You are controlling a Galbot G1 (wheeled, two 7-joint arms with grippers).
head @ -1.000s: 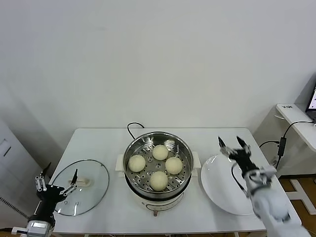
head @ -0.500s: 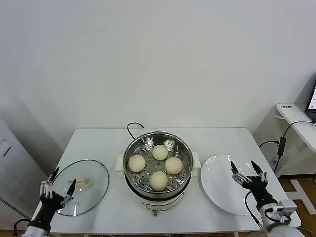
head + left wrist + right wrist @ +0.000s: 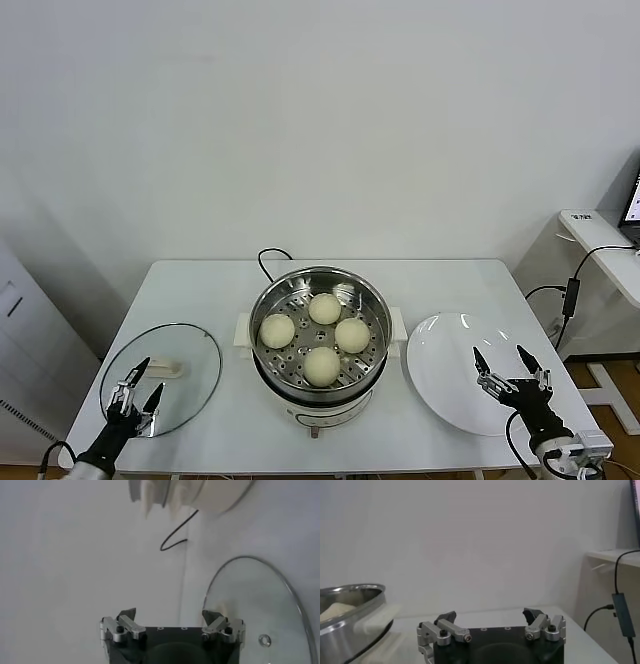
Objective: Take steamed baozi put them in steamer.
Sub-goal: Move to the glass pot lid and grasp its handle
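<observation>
The steamer stands in the middle of the white table, a shiny steel pot with a perforated tray and white handles. Several pale baozi lie inside: one at the back, one left, one right, one front. My left gripper is open and empty at the front left, over the glass lid's near edge. My right gripper is open and empty at the front right, over the white plate's near edge. The steamer's rim and a handle show in the right wrist view.
A round glass lid lies flat left of the steamer; it also shows in the left wrist view. A flat white plate lies right of it. A black cord runs behind the steamer. A side table with cables stands far right.
The left gripper has come down, and the right one has drawn back toward the table's front edge. The right gripper moved from farther back over the plate to the plate's near edge. The baozi have not moved.
</observation>
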